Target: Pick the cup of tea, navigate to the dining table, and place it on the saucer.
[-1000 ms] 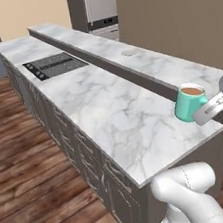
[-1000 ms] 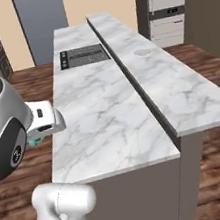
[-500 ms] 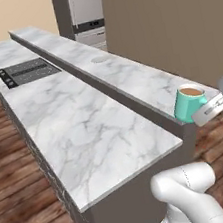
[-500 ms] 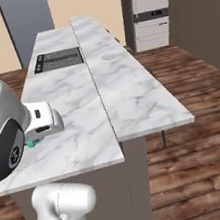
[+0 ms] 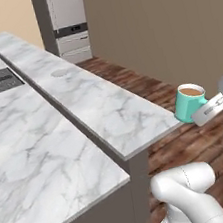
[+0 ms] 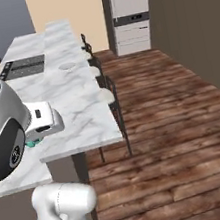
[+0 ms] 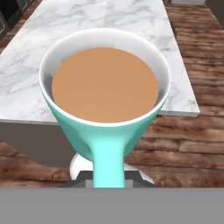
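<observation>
Hand view: cup in grip, riding level past the table end

Hand view is showing the cup of tea sitting right ahead of the jaws, handle pointing back into them; jaws are clenching on that handle, which is why the bowl is hanging out in front rather than between the fingers; tea surface is looking flat and well below the rim, so my read is the wrist is holding it upright to avoid slopping while the base is carrying it.

Left base view is putting the gripper out over the wood floor, just beyond the near end of the dining table; cup is sitting on the table side of the jaws, apart from the marble edge and not touching it; it is riding slightly above the top, presumably so it clears the edge when brought in.

Saucer is lying flat on the table top, well ahead of the jaws, far down the slab; same disc is showing in the right base view.

Right base view is showing only a sliver of teal under the white hand, the rest hidden by the arm.

Judgement: transport step, placing not yet begun; cup needs to travel along the table before lowering; risk is tilt on a handle-only grip.
</observation>
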